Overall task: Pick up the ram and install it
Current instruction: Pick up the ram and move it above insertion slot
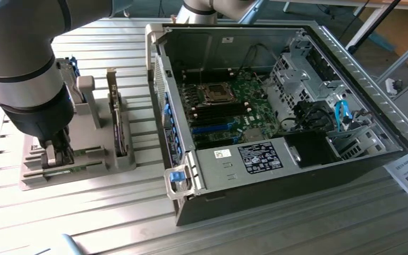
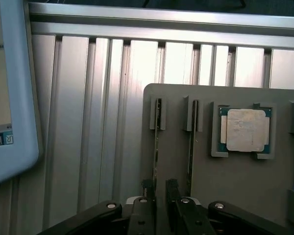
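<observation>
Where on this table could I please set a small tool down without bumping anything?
The ribbed table is bare in the foreground strip before the grey holder and computer case. The gap between them is narrow. The holder is crowded, with the gripper over its slots.

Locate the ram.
The ram stands on edge in the grey holder at the exterior view's left, beside the PC case. In the wrist view it lies between the fingers of the open gripper, a second stick alongside.
</observation>
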Robot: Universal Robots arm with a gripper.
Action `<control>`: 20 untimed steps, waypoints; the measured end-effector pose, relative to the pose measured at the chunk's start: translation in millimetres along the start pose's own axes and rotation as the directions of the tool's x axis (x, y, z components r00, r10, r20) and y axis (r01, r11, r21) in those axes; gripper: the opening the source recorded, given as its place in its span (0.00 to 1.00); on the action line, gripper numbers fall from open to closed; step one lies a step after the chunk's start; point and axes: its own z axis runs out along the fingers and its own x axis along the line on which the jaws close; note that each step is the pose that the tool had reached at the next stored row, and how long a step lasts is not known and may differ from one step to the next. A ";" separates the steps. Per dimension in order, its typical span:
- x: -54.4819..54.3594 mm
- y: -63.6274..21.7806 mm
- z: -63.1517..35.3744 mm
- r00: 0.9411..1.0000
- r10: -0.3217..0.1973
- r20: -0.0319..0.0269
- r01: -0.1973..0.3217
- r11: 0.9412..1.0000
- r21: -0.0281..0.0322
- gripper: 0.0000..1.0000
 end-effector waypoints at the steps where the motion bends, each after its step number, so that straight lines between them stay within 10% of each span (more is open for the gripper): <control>1: 0.3 0.0 1.0 1.000 0.000 0.000 0.000 1.000 0.000 0.24; 20: 5.0 -0.2 24.0 1.000 0.000 0.000 0.000 1.000 0.000 0.24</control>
